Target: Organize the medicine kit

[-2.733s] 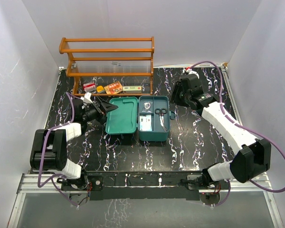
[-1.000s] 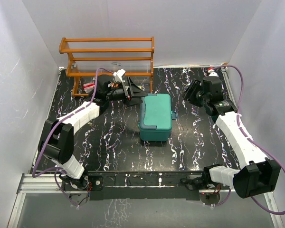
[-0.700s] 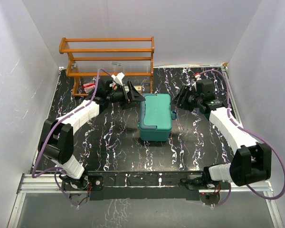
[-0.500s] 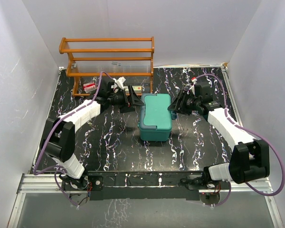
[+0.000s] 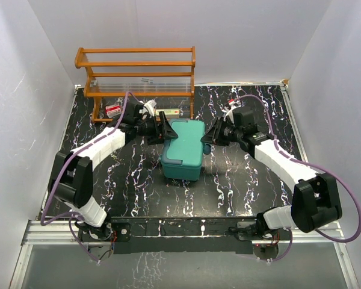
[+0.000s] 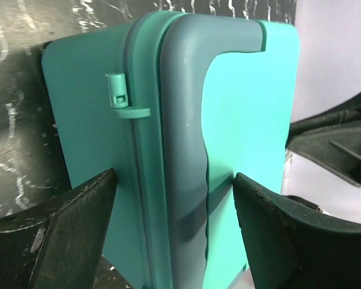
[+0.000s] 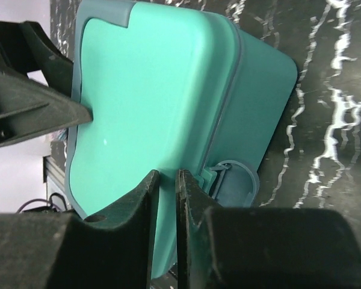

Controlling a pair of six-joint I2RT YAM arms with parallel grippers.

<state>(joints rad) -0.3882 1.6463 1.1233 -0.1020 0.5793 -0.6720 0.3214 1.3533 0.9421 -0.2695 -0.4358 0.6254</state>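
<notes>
So, the kit (image 5: 182,150) is shut and sitting mid-table, skewed, with its far end near the rack (image 5: 138,66). I've got an arm on each side of it. My read is that the packing is done and this is the tidy-up step, nudging the closed box to wherever it should end up.

Left gripper (image 6: 174,177) is spread wide and straddles the far-left corner, one finger against the side wall and the other against the lid. Right gripper (image 7: 166,176) has its fingers pressed almost together with just a sliver of teal between them, up against the right edge by a little tab. I can't tell if it's nipping the lid's lip or only leaning on it.

For the next move I'd want both arms working evenly. Push from one side only and I reckon the box just spins.

It's smooth matte plastic with rounded corners. A darker grey-green band runs round the seam, the lid panel has a wavy edge, and there's a small moulded clip (image 6: 121,99) on the side. The table (image 5: 240,180) is glossy black with white marble veining, so I'd guess it slides easily. The rack is orange wood.
</notes>
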